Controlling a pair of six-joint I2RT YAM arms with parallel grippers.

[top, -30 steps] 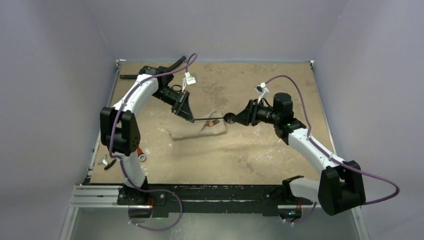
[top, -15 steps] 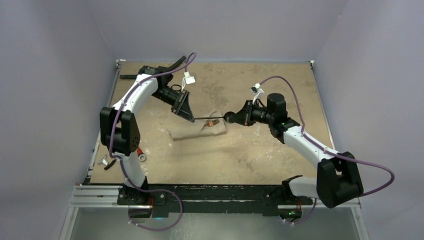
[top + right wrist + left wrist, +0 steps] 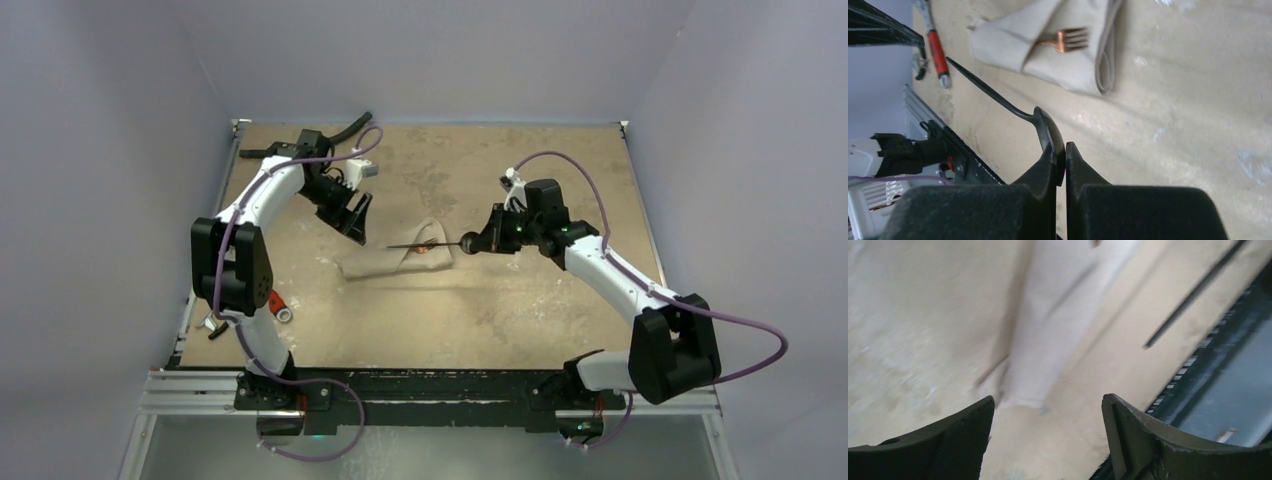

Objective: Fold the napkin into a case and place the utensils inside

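Starting at the left: the left end effector (image 3: 356, 217) hangs above the desk (image 3: 520, 310) with its fingers spread wide and nothing between them. It's at about 10 o'clock from the case (image 3: 395, 260) and clear of it. Its own camera is badly smeared. You can just make out a pale strip of cloth (image 3: 1058, 325) and a thin dark line at 2 o'clock, and I can't tell what that line is.

The case lies mid-desk with its long axis running roughly 8 to 2 o'clock, narrow end at 8. The copper fork (image 3: 1068, 40) is tucked into it. Only the tines and neck poke out, and the handle is hidden under the fold.

The spoon (image 3: 425, 244) is off the desk, lying 9 to 3. Its handle tip points to 9 over the case. The right end effector (image 3: 1060, 155), at 3 o'clock of the case, has its fingers pressed together on the dark bowl, which mostly sticks out past their tips.

A red-handled tool (image 3: 937, 50) is cut off at the frame edge.
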